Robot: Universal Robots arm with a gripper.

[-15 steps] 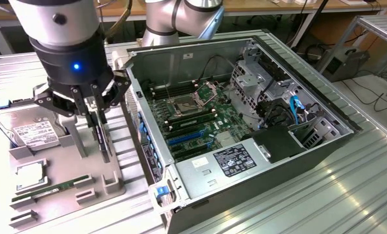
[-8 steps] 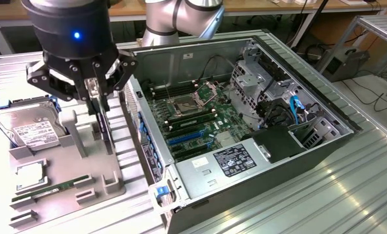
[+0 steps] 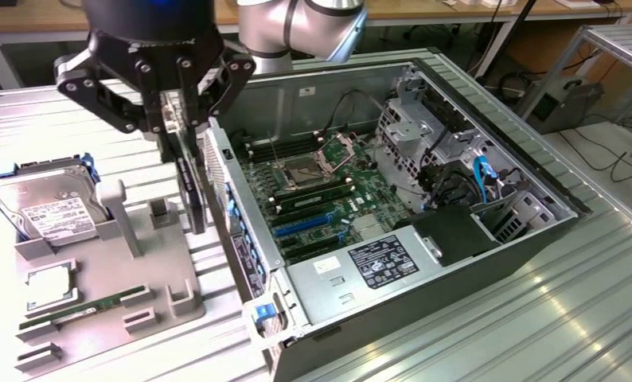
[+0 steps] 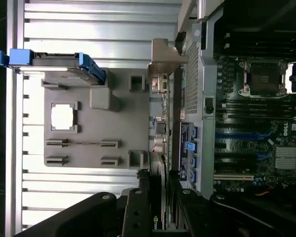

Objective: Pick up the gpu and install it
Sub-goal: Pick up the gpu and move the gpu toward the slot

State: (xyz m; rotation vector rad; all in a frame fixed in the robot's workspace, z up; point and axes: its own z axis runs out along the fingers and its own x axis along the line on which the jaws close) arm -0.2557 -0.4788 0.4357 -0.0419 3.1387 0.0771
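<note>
**Presently held: gpu, hanging beneath the end effector**

- Item: the gpu (image 3: 192, 191), a thin, flat, black rectangular circuit card with a silver metal end piece.
- Grasp: clamped between the fingers of the black multi-link end effector (image 3: 173, 119) and lifted clear of the ribbed metal tabletop (image 3: 571, 302).
- Orientation: its long axis runs horizontally beneath the end effector, and the card is seen edge-on in the exterior view.
- Position: directly below the end effector, in the gap between the grey moulded parts tray (image 3: 115, 290) and the rear wall of the open black computer case (image 3: 528, 187). Whether it touches that wall cannot be told.
- Install side: the green motherboard (image 3: 337, 207) lies lower than the end effector, across the rear wall. The card is not yet over it.
- Opposite side: the boxy silver hard drive (image 3: 45, 211) and the narrow green memory stick (image 3: 83, 310) sit in the tray, apart from the end effector.
</note>
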